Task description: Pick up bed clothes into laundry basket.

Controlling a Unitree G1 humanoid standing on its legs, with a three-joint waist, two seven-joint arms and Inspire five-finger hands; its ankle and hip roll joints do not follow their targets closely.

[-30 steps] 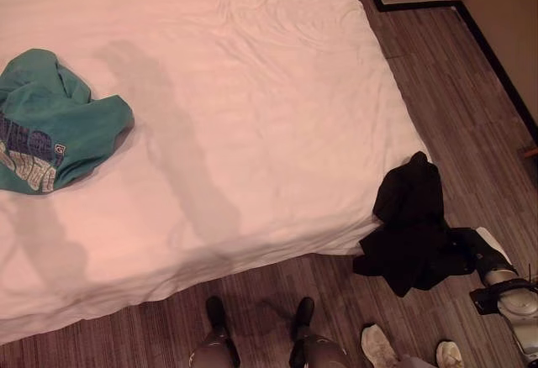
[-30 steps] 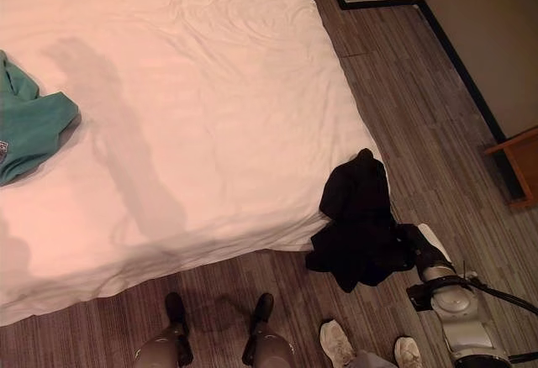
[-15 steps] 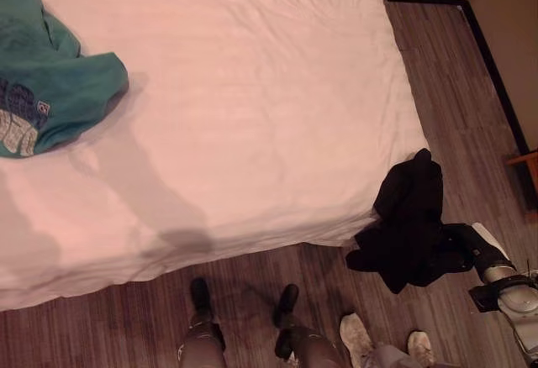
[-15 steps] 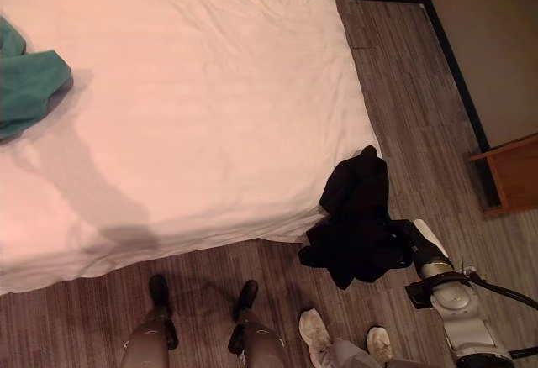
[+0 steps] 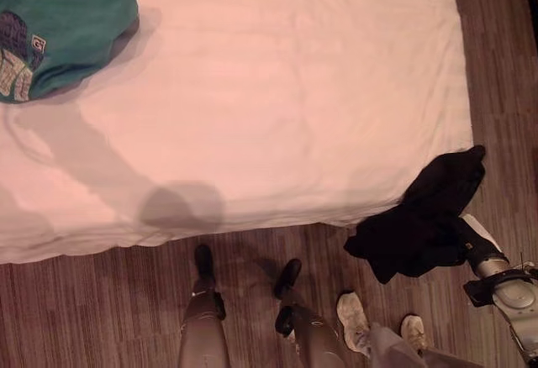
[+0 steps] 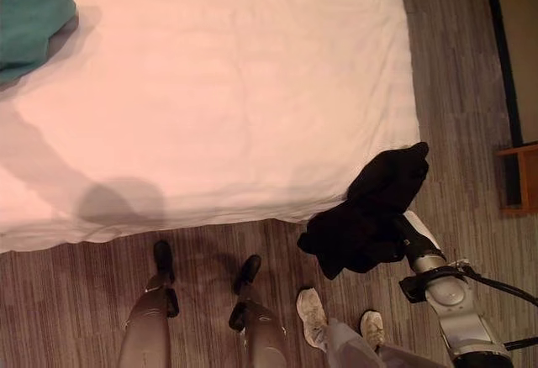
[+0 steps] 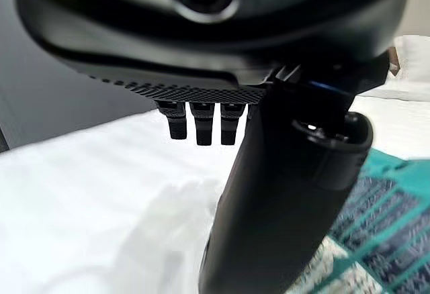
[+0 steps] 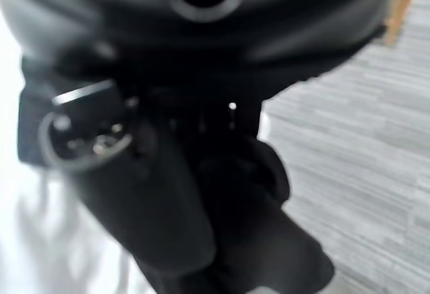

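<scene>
**Two garments in sight, one of them in the right hand**

Two pieces of clothing are showing. One black garment is hanging in a bunch off the near right corner of the bed, its top touching the edge of the white sheet and the rest drooping over the wooden floor. The right hand is reaching into it from the lower right; in the right wrist view the thumb and fingers are curling round the dark cloth, so the hand is gripping the garment.

One teal shirt with a printed patch is lying crumpled at the far left of the bed, well apart from the black garment. The left wrist view is showing this shirt just beside the left hand, above the white sheet. The left hand's fingers are hanging straight and relaxed, holding nothing.

One person is standing just beside the robot's right side: two pale shoes are resting on the floor near the bed's near edge. One wooden piece of furniture is standing at the right edge, by the wall.
</scene>
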